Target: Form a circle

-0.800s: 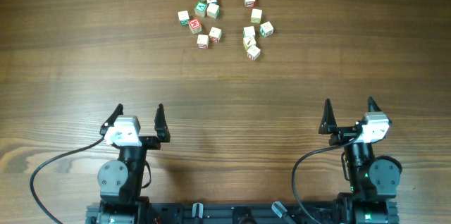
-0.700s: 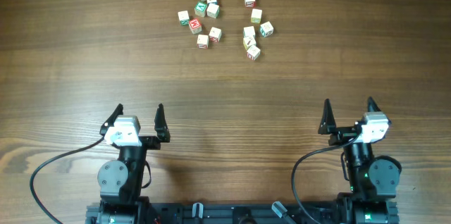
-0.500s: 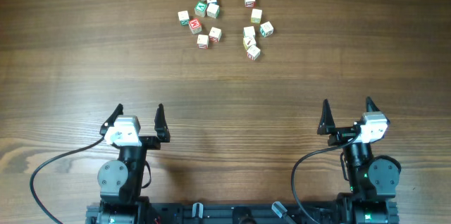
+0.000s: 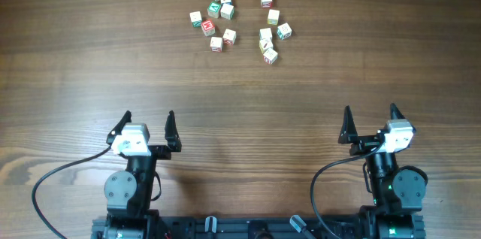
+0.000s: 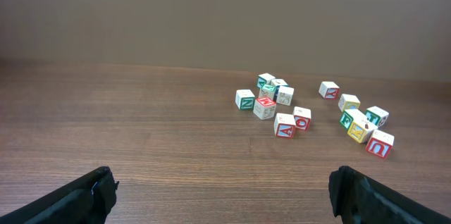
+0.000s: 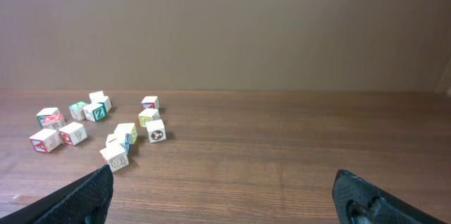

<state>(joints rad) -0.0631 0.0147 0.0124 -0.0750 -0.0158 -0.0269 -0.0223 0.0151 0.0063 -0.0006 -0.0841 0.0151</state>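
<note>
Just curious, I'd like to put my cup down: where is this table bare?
Bare: the broad strip of table between the cubes and the open left claw and right claw, plus the stretches either side of the cubes. Crowded: only the far middle, where the cubes sit in two close clusters.

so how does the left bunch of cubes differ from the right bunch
The left bunch has eight cubes, the right bunch six. The left bunch is a clump, its far cubes packed close; the right bunch runs in a loose line front to back. Both are pale printed cubes on the table, and neither makes a circle yet.
</note>
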